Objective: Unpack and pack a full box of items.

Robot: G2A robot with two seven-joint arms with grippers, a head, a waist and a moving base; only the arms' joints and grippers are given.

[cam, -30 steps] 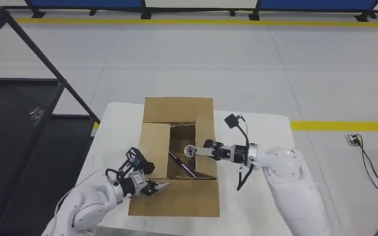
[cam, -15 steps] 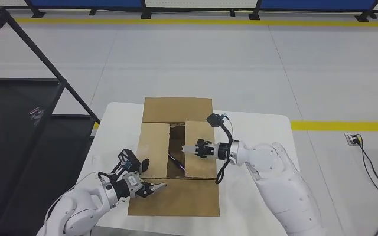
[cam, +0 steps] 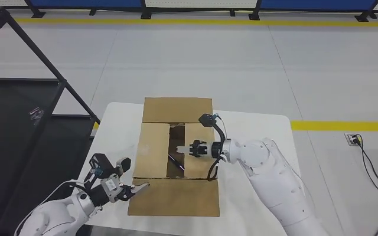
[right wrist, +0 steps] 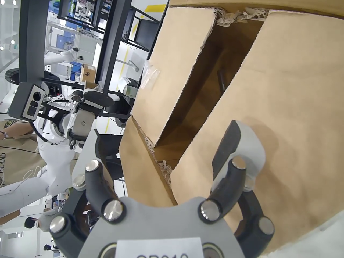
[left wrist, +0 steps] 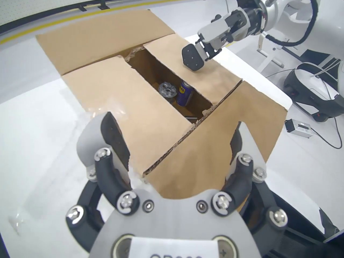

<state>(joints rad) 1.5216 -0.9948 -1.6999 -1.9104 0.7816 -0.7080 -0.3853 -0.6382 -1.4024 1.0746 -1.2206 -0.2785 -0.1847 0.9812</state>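
Cardboard box (cam: 155, 156) stands mid-table (cam: 254, 127). Its outer flaps lie spread and its inner flaps are lowered with a gap between them. Visible through the gap: a blue spray can (left wrist: 185, 92) beside a grey round metal part (left wrist: 167, 90). Left tool (left wrist: 174, 124): spread wide, empty, at the box's near left corner. Right tool (cam: 192, 148): fingers apart, empty, over the right inner flap.

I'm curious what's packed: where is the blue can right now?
In the left wrist view, the blue can stands inside the cardboard box, visible through the gap between its flaps, on the right arm's side, beside a grey round part.
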